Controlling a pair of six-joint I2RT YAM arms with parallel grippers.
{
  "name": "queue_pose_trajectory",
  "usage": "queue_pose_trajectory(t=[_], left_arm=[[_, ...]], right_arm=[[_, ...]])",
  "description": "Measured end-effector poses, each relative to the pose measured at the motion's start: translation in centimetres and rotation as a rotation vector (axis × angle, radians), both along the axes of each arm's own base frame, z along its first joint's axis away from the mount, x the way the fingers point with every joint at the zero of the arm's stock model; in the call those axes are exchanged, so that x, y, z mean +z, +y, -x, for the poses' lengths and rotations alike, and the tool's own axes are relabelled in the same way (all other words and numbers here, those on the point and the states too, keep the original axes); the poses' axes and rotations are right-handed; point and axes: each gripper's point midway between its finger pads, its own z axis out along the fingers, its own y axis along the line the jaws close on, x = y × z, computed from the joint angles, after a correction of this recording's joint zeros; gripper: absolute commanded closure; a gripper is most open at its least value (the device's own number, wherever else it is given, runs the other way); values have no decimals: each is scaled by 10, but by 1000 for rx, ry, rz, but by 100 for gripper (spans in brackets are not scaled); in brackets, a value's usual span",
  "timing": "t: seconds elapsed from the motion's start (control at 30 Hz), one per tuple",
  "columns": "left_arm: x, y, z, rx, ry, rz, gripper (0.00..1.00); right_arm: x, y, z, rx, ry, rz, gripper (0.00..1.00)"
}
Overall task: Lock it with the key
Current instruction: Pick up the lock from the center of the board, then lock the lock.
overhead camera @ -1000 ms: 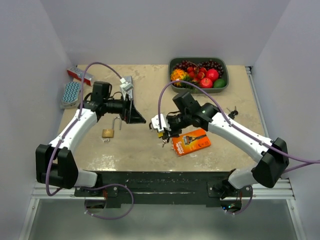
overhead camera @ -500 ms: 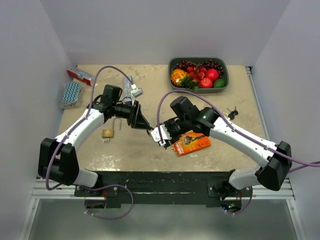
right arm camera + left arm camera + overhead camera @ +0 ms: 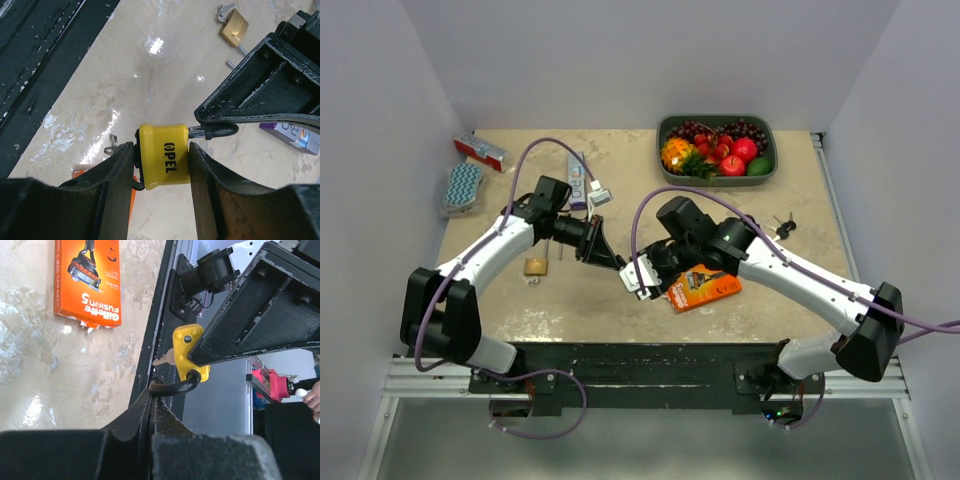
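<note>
At the near side of the table [image 3: 620, 150], just left of an orange razor pack [image 3: 704, 284], the right gripper [image 3: 162, 152] is closed across the narrow sides of the yellow padlock [image 3: 165, 165] and appears to hold it above the surface. The padlock's long axis runs along the line between the two grippers. Its shackle [image 3: 172, 387] points away from the right gripper and toward the left gripper [image 3: 151, 401], which meets it head-on. The left gripper's fingertips are drawn together to a narrow pinch on the shackle. The left arm is therefore the one placed to act on it. Judged from this, seating the shackle calls for a push along that axis while the right arm braces the body. Whether the shackle is already seated cannot be determined. A silver key [image 3: 162, 359] shows beside the body, but its engagement in the keyway cannot be confirmed. The body is smooth yellow moulding with rounded corners and black "OPEL" lettering. The shackle is a curved bar in a black sleeve, with bare metal at its root. The table finish is glossy mottled beige. Farther out, a brass padlock [image 3: 536, 266] lies beside the left arm and spare keys [image 3: 782, 226] lie beyond the right arm. A fruit tray [image 3: 718, 117] sits at the far edge.
</note>
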Motion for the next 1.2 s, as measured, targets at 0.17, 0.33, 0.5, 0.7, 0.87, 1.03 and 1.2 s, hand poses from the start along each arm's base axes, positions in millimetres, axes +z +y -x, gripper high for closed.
queue_pose_trajectory(t=[0.17,0.33,0.5,0.7,0.87,1.03,1.2], left_arm=[[12,0,0,4,-65,25,47],[34,3,7,-18,-220,65,31],[45,11,17,-89,-471,92,27],[50,15,26,-180,-697,140,26],[55,15,30,-206,-808,170,34],[55,11,33,-245,-866,183,47],[51,4,43,-309,-909,199,58]], right_arm=[[5,1,2,6,-2,-16,100],[8,1,6,18,9,-27,100],[6,-1,10,28,23,-21,100],[7,-4,22,79,41,-11,100],[12,-2,30,126,28,-9,100],[18,3,40,170,11,-15,100],[30,9,44,194,-4,-36,100]])
